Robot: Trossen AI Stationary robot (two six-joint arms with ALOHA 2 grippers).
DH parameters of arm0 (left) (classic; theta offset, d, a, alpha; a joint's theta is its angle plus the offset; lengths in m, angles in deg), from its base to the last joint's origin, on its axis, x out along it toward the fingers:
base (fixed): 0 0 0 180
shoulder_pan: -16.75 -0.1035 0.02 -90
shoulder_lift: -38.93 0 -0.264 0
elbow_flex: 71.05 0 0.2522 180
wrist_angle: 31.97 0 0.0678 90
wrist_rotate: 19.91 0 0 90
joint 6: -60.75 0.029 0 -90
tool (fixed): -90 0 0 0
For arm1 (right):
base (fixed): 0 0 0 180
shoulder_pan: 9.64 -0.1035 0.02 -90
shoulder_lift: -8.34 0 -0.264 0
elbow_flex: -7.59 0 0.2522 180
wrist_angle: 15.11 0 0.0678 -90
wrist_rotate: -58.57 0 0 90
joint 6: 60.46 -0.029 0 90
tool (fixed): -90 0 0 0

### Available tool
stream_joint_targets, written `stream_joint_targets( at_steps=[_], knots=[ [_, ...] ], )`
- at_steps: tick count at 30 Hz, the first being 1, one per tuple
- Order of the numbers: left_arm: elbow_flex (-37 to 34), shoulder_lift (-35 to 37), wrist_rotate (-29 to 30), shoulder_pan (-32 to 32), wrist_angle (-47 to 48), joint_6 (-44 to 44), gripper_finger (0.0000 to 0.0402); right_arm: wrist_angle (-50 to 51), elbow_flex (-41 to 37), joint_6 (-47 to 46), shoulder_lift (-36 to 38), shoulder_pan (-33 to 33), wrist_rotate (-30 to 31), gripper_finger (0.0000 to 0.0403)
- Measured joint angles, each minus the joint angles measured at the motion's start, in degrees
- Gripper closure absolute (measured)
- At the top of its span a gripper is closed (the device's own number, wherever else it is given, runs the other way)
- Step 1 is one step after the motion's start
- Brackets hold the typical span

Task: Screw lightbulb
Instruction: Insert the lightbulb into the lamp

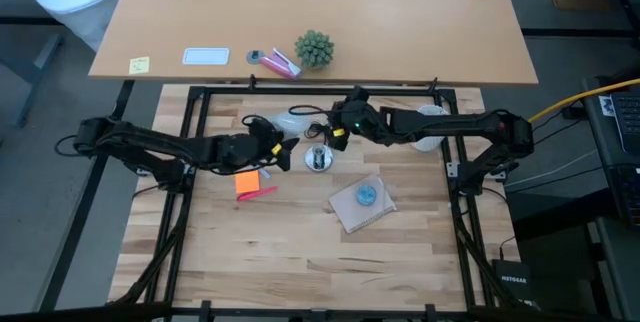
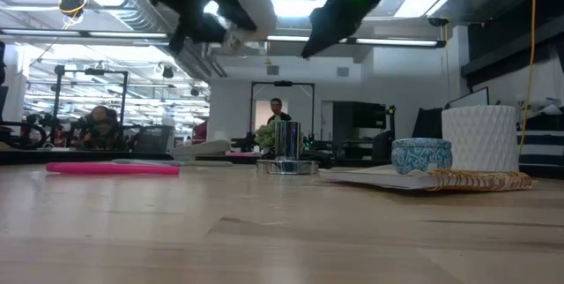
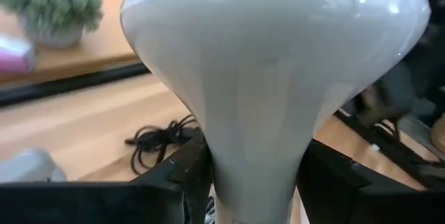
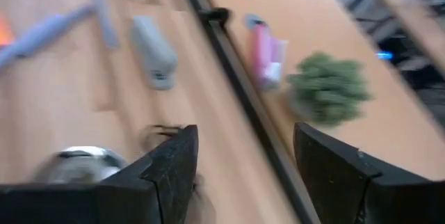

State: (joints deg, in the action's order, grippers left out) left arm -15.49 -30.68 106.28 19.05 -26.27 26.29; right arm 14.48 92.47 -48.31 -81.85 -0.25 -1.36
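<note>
Wooden table (image 1: 300, 252) beneath the lightbulb (image 3: 278, 78) in left tool (image 3: 254, 175)

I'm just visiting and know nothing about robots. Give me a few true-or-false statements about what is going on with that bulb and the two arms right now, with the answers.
1. The left gripper holds the bulb. True.
2. The bulb is already screwed into the socket. False: the low view shows it up in the air, above the table.
3. The right gripper holds nothing, jaws apart. True.
4. The socket lies tipped on its side. False: it stands upright.
5. A blue blob sits on the mat right of the socket. True.
</note>
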Motion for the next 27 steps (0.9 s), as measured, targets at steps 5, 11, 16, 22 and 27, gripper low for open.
stream_joint_targets(
  at_steps=[5,11,16,22,27],
  knots=[
    [0.0,6.2,0.6,1.2,0.6,7.5,0.0234,6.0,4.0,3.3,0.0,0.0,8.4,0.0167],
    [0.0,14.5,1.2,1.4,7.7,10.3,0.0234,11.9,5.8,6.3,0.0,0.7,16.1,0.0167],
    [0.0,20.4,2.9,1.4,16.4,10.0,0.0233,19.9,6.0,6.3,0.0,3.5,17.0,0.0167],
    [0.0,23.2,6.0,1.4,27.3,5.3,0.0233,34.1,6.0,0.2,0.0,8.0,16.7,0.0167],
    [-2.1,22.9,6.6,1.5,29.2,1.6,0.0233,43.7,4.4,-7.4,0.2,13.1,8.2,0.0167]
  ],
)
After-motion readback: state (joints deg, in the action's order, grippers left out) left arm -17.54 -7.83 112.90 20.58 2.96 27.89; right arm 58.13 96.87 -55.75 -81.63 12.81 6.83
